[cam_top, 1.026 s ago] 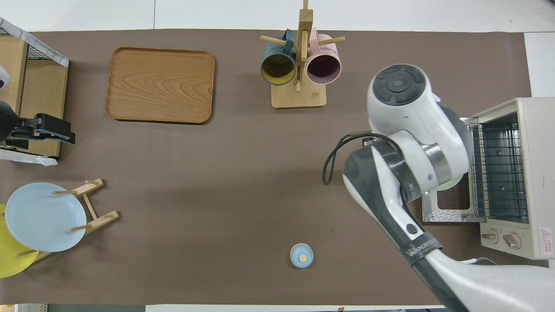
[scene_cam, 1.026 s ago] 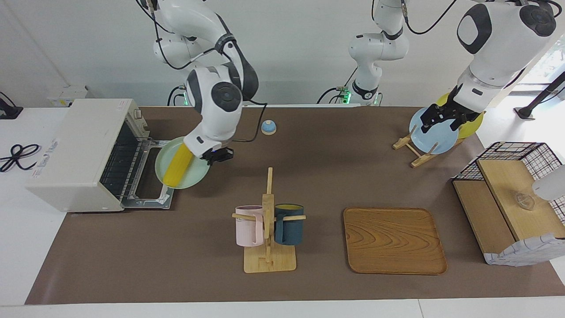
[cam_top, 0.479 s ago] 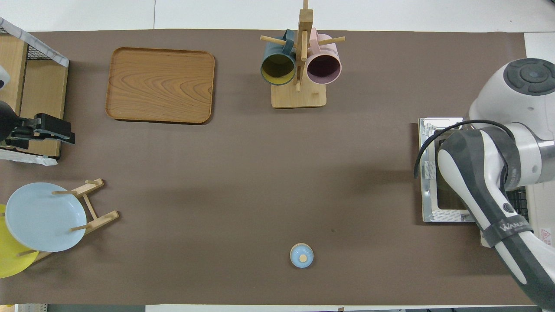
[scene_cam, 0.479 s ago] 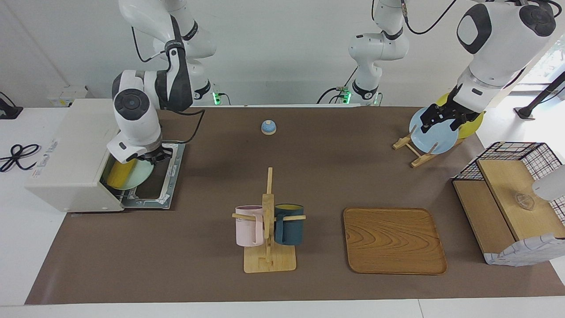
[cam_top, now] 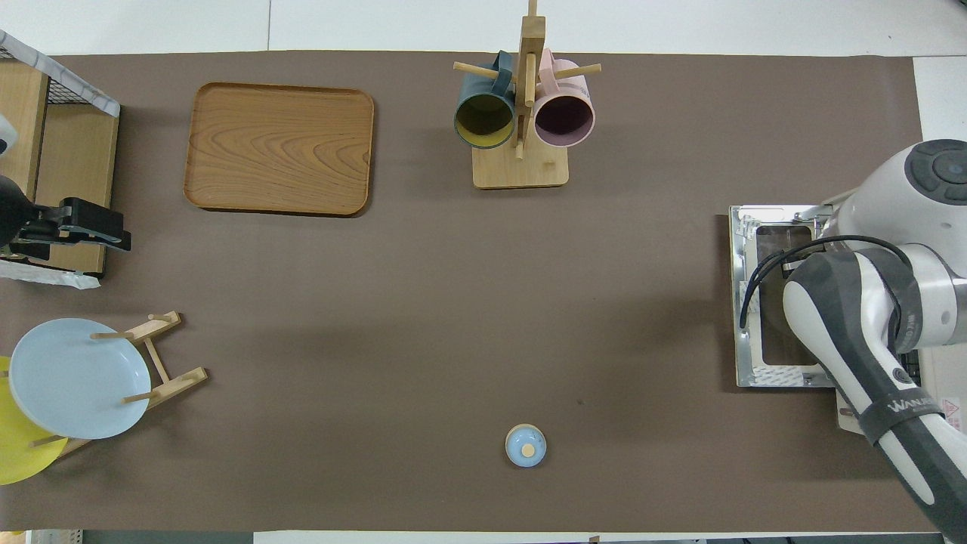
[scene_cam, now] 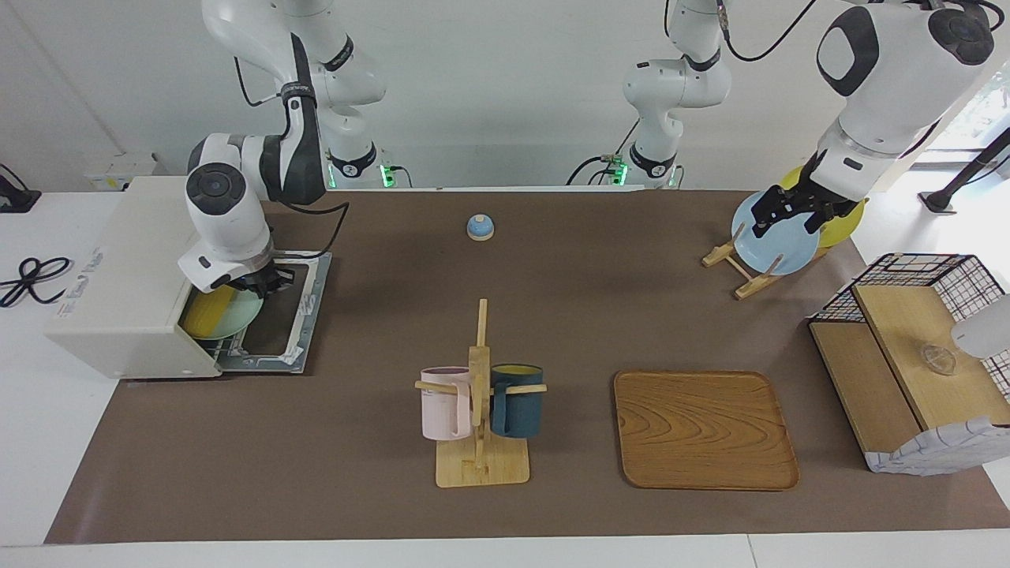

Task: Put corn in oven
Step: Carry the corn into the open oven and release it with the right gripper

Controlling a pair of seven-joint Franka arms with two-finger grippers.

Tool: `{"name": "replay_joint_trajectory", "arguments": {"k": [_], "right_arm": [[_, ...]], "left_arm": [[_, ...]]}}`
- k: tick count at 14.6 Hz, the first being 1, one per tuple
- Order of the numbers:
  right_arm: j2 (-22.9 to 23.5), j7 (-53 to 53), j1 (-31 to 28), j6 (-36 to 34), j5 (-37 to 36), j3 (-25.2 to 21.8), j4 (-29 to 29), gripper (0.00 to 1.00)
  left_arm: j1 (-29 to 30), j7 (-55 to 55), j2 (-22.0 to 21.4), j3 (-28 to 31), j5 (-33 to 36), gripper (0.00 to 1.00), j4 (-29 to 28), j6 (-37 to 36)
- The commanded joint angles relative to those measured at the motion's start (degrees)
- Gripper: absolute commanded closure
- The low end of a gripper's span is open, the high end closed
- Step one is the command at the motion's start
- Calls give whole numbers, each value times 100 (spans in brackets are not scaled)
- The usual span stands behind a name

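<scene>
The off-white oven (scene_cam: 130, 268) stands at the right arm's end of the table, its glass door (scene_cam: 288, 312) dropped open. The yellow corn (scene_cam: 203, 310) lies on a pale green plate (scene_cam: 243, 309) that sits partly inside the oven's mouth, over the wire rack. My right gripper (scene_cam: 254, 285) is shut on the plate's rim, over the open door. In the overhead view the right arm (cam_top: 869, 302) hides the corn and the plate; the door (cam_top: 744, 302) shows. My left gripper (scene_cam: 791, 211) waits in the air near the plate rack, by the basket's edge in the overhead view (cam_top: 75, 227).
A mug rack (scene_cam: 479, 394) with a pink and a dark blue mug stands mid-table. A wooden tray (scene_cam: 705, 430) lies beside it. A blue plate (scene_cam: 777, 244) and a yellow plate (scene_cam: 843, 225) lean in a wooden rack. A wire-and-wood basket (scene_cam: 915, 371) and a small blue knob (scene_cam: 480, 227) are there too.
My right arm has swung the plate with the corn from in front of the open door into the oven's mouth, then a little deeper. The left arm has not moved.
</scene>
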Motion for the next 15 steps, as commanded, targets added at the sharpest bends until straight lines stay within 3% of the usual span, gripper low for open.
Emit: {"name": "replay_joint_trajectory", "arguments": {"k": [1,9,10,11,13,15], "right_arm": [[-157,-151,-203,223,4,92,-277,100],[-262,-151,-282,769,13,101,-681,98],[-262,-151,-291,769,13,101,-690,81],[-262,-151,-317,769,13,101,-690,73],[-262,-151,-344,778,21,101,-690,65],[-254,-143,-326,778,187,101,-673,62]], "left_arm": [[7,15,-93,-4,91,0,-55,-19],[7,15,-93,-4,91,0,-55,-19],[7,15,-84,-4,91,0,-55,-19],[7,15,-84,-4,91,0,-55,-19],[7,15,-93,-4,91,0,-55,-19],[7,15,-93,-4,91,0,-55,-19]]}}
